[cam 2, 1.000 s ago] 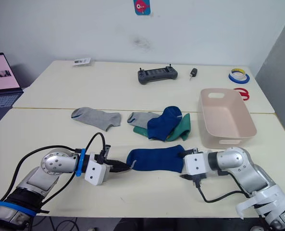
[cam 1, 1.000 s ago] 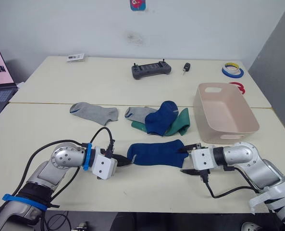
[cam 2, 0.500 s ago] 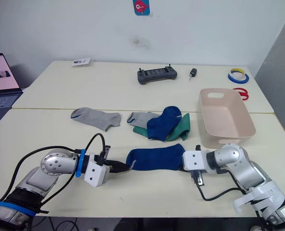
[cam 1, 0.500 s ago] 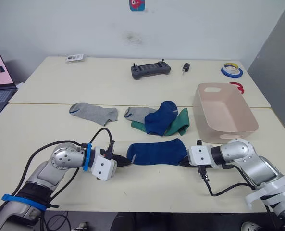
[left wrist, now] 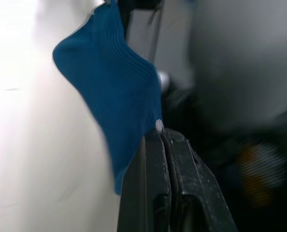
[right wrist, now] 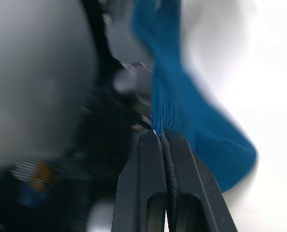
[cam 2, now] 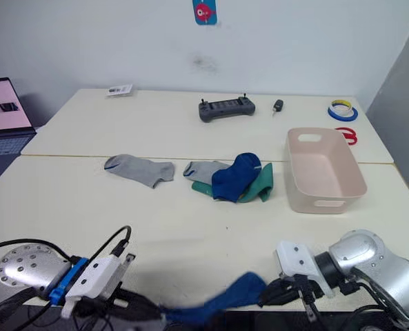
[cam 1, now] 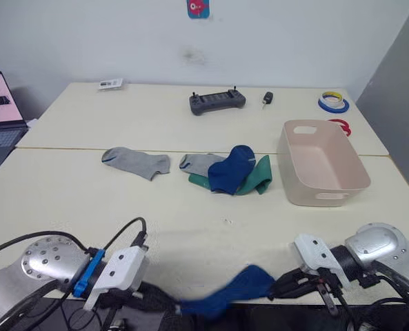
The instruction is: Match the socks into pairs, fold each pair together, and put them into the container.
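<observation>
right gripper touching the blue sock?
Touching. In the right wrist view, the right gripper has its fingers shut on the edge of the blue sock.

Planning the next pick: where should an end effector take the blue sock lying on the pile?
Probably the rounded upper end of the blue sock, from above. That end lies topmost and uncovered, draped over the green sock and grey sock.

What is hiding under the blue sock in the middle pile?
Under the dark blue sock lies a green sock, sticking out on both sides, and the end of a grey sock. How much of each is covered, or anything else beneath, cannot be seen.
</observation>
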You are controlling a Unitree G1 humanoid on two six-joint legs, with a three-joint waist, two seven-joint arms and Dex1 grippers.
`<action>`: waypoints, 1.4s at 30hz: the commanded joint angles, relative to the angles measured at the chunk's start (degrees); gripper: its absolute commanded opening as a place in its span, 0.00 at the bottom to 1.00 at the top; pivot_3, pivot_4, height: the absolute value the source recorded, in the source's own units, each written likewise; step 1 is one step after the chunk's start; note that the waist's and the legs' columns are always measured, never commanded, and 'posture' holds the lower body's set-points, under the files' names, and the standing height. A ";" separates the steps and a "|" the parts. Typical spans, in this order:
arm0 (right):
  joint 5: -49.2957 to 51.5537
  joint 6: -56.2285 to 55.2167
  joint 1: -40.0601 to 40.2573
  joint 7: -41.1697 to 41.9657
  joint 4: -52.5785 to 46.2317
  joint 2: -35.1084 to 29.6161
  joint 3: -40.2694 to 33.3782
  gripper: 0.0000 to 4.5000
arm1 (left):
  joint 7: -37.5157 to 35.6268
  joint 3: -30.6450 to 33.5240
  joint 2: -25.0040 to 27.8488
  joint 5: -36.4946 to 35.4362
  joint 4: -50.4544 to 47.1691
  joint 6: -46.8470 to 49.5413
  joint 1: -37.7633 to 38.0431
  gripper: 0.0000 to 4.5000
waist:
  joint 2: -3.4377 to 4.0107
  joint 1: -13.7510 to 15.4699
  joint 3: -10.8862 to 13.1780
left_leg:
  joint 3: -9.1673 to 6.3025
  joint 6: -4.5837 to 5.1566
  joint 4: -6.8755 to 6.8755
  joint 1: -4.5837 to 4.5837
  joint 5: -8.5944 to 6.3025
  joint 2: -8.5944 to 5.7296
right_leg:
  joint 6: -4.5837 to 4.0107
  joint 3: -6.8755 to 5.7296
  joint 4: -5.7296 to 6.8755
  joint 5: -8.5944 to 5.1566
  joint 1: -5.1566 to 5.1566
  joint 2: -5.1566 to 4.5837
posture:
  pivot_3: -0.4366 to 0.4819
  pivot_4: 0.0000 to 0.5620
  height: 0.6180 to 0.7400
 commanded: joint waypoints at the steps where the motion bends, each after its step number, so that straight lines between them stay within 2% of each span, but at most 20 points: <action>1: 4.33 6.59 -3.75 -3.31 1.99 0.93 -0.52 0.00 | 1.83 3.24 -1.15 -4.85 2.28 8.53 -0.53 0.00 | 0.00 -0.04 0.00 | -0.01 0.00 -0.02 0.01 0.00 0.01 | 0.02 0.02 -0.01 -0.04 -0.01 0.03 | 0.48 0.27 1.00; 5: -0.12 11.55 -11.69 -11.14 12.94 8.08 4.98 0.00 | 7.28 -1.82 -8.23 -4.08 10.74 16.75 -9.25 0.00 | -0.01 -0.07 0.01 | -0.01 0.01 -0.06 -0.04 0.00 -0.03 | -0.02 0.04 -0.02 -0.06 -0.12 0.11 | 0.48 0.27 1.00; 11: -6.75 11.21 -19.33 -17.17 23.50 15.51 9.61 0.00 | 9.81 -7.31 -16.08 3.93 21.63 21.71 -20.74 0.00 | -0.03 0.00 0.01 | 0.00 -0.01 0.04 -0.72 0.01 -0.11 | -0.26 -0.01 0.08 0.09 -0.76 0.25 | 0.48 0.27 1.00; 17: -12.09 5.91 -21.40 -16.55 27.16 16.31 12.28 0.00 | 9.81 -9.35 -19.77 9.44 28.01 24.11 -29.29 0.00 | -0.03 0.10 0.01 | -0.02 0.00 0.04 -0.73 0.01 -0.08 | -0.26 -0.02 0.06 0.09 -0.77 0.06 | 0.48 0.27 1.00; 25: -14.26 3.96 -20.24 -17.07 26.94 16.35 11.76 0.00 | 7.24 -12.29 -22.58 17.43 36.20 22.88 -38.14 0.00 | -0.03 0.05 0.01 | -0.03 0.00 0.04 -0.68 0.01 -0.08 | -0.26 -0.06 0.14 0.09 -0.77 0.09 | 0.48 0.27 1.00; 33: -16.36 2.10 -19.36 -19.84 27.79 17.86 10.24 0.00 | 4.94 -14.09 -25.88 22.47 39.39 21.69 -40.83 0.00 | -0.03 0.02 0.01 | -0.01 -0.01 0.05 -0.69 0.01 -0.09 | -0.26 -0.04 0.14 0.09 -0.75 0.07 | 0.48 0.27 1.00; 36: -16.74 -0.29 -18.78 -19.45 27.40 17.23 9.19 0.15 | 4.09 -13.41 -25.99 21.99 37.93 22.38 -40.62 0.00 | -0.03 0.01 0.01 | -0.03 -0.01 0.06 -0.69 0.02 -0.09 | -0.26 -0.03 0.15 0.09 -0.74 0.05 | 0.48 0.27 1.00; 42: -17.86 -11.01 -16.16 -12.95 25.19 9.99 5.18 0.59 | 3.79 -12.60 -25.91 21.92 36.27 22.89 -40.37 0.00 | -0.03 0.05 0.01 | 0.00 -0.01 0.05 -0.71 0.01 -0.11 | -0.26 -0.05 0.10 0.09 -0.75 0.05 | 0.48 0.27 1.00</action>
